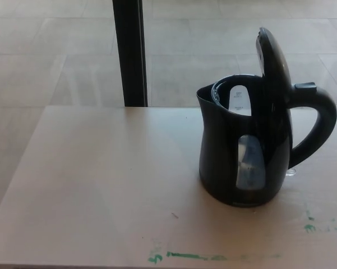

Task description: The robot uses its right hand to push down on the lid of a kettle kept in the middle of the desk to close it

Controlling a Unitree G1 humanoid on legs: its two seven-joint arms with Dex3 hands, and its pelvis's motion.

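Green paint smears [185, 256] on desk [101, 185] front; kettle [241, 151] upright, lid [275, 61] raised; no hand visible.

Black kettle [241, 151] on desk [101, 190] — lid [273, 61] standing open.

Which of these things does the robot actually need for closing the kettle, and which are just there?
Needed for the job:
- kettle, standing on the desk
- lid, standing open and upright

Just there:
- black post behind the desk
- green paint marks on the desk's front edge
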